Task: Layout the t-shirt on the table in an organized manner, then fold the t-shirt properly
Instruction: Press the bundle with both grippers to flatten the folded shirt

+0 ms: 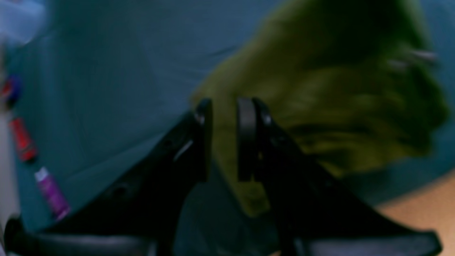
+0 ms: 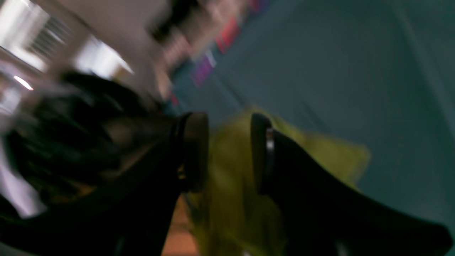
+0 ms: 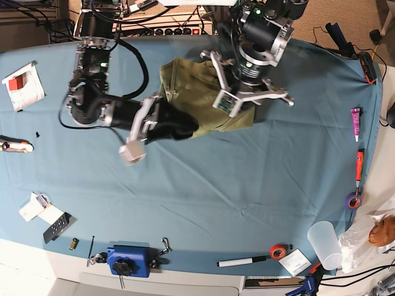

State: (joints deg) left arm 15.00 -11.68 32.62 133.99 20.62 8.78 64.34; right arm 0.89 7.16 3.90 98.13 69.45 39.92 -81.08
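I can't read any words or numbers here. My two wrist views are too blurry. From above, the white paper (image 3: 23,86) with a red patch at the table's (image 3: 203,197) edge is too small to read. So is the small white card (image 3: 294,261) near the front. The purple tube (image 3: 356,121) and the white marker (image 3: 241,262) show no letters I can make out.

Wide bare table (image 3: 247,179) mid & front; clutter only at edges: markers (image 3: 358,166), cup (image 3: 324,243), blue tool (image 3: 128,259).
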